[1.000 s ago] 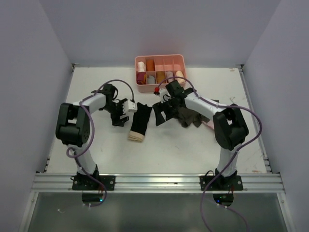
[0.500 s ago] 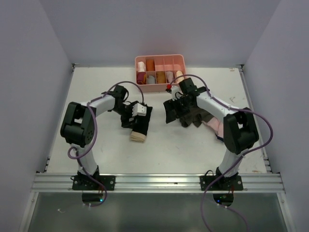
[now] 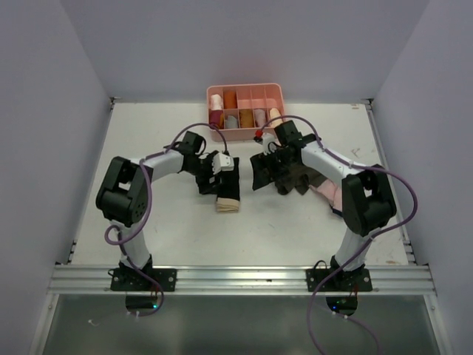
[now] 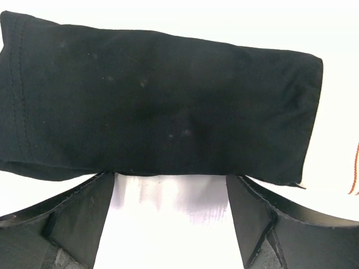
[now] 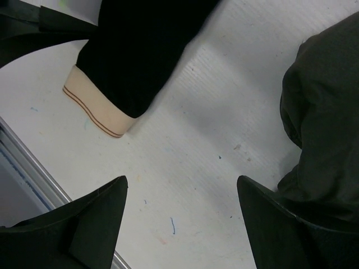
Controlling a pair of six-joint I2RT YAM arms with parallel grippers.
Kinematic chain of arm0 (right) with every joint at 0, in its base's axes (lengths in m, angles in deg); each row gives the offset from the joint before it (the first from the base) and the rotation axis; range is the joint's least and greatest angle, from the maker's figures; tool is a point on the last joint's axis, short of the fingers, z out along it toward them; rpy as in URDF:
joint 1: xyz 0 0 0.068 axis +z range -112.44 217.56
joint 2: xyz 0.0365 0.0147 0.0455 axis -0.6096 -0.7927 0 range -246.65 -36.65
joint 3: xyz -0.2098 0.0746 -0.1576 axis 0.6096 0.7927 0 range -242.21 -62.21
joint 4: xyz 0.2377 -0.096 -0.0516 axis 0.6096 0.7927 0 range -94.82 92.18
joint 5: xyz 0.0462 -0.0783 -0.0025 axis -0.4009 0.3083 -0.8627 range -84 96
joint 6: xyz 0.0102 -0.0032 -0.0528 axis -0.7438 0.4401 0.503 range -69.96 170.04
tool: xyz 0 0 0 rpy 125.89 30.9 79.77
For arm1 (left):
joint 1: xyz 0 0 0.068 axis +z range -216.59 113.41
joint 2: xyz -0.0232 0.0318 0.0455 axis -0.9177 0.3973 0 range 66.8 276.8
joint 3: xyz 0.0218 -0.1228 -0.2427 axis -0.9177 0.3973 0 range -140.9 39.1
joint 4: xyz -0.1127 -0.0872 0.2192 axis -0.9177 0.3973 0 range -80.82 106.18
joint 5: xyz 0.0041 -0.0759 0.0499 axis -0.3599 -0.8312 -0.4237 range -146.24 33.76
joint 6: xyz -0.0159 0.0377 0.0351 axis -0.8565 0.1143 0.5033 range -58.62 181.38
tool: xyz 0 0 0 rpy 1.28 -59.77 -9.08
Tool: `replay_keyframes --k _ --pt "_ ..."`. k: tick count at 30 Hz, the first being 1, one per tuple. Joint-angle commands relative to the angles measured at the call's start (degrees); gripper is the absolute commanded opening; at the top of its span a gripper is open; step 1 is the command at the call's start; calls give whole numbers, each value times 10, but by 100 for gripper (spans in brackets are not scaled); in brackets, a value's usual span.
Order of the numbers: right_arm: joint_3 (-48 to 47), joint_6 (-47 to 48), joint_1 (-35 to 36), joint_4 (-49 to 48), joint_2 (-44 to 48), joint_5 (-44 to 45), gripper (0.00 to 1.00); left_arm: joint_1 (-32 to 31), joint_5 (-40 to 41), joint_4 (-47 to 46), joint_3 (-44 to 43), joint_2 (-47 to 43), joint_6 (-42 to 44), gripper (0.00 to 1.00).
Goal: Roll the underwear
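Observation:
The underwear (image 3: 230,186) lies flat on the table as a narrow folded black strip, its beige waistband (image 3: 228,207) at the near end. My left gripper (image 3: 219,176) is open and low at the strip's left edge. In the left wrist view the black cloth (image 4: 157,101) fills the top, just past the spread left gripper (image 4: 169,179), with nothing between the jaws. My right gripper (image 3: 259,171) is open and empty above bare table, right of the underwear. The right wrist view shows the right gripper (image 5: 180,182) near the underwear (image 5: 140,50) and its waistband (image 5: 95,109).
An olive-brown garment (image 3: 293,177) lies bunched just right of my right gripper and shows in the right wrist view (image 5: 325,112). A pale pink garment (image 3: 326,191) lies beyond it. A pink compartment tray (image 3: 245,90) with rolled cloths stands at the back.
My left gripper has moved right up to the underwear's edge, and the underwear has shifted a little right. My right gripper drew back to the right, then held still.

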Motion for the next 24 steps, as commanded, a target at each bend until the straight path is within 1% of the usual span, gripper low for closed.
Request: replay_keyframes --k 1,2,3,4,5,7,8,9,10,11,12,13,14,15,16,17,18,19,20,21,22,23,24 --pt "-4 -9 1 -41 35 -39 83 20 -5 -25 20 -44 -33 85" --pt "-9 -5 1 -50 39 -34 82 29 -4 -42 31 -106 -33 87" --pt "-19 -3 2 -57 45 -29 82 40 -4 -51 45 -141 -31 90" --pt "-23 0 2 -65 62 -24 82 64 -1 -62 70 -178 -22 95" --pt "-27 3 2 -82 68 -6 84 73 16 -82 81 -244 -17 100" --pt "-59 38 4 -75 72 16 88 94 38 -92 91 -296 -17 100" --pt "-76 56 4 -51 67 28 92 97 45 -99 89 -330 -26 100" --pt "-106 93 4 -42 67 34 96 103 58 -98 84 -341 -38 100" --pt "-114 104 5 -42 68 43 98 104 54 -87 64 -348 -52 100" --pt "-117 111 4 -62 80 52 99 106 51 -88 58 -356 -73 100" --pt "-108 94 5 -86 88 104 99 106 58 -96 53 -355 -99 100" --pt "-98 78 5 -116 97 134 99 106 64 -118 53 -351 -168 100" --pt "-92 108 4 -140 104 143 99 106 54 -129 49 -335 -198 100" --pt "-88 140 4 -136 110 97 99 108 26 -109 38 -324 -210 100" --pt "-93 175 4 -120 110 64 99 108 -5 -84 11 -312 -193 100" --pt "-97 236 7 -79 109 42 99 108 -60 -38 -2 -293 -183 100" --pt "-89 251 20 -70 106 40 99 106 -88 -28 -8 -286 -177 100" --pt "-81 264 27 -67 104 43 99 106 -113 24 -24 -281 -72 100" --pt "-75 282 30 -34 99 24 99 105 -140 93 -21 -279 -19 100" --pt "-72 317 30 -13 92 -13 99 100 -134 84 -6 -286 -4 100" --pt "-73 311 33 -3 65 -36 95 88 -112 59 42 -299 -17 100" --pt "-78 279 39 16 47 -45 91 78 -95 6 74 -337 -15 96" --pt "-101 270 45 33 29 -63 88 61 -91 -15 140 -359 -3 95"
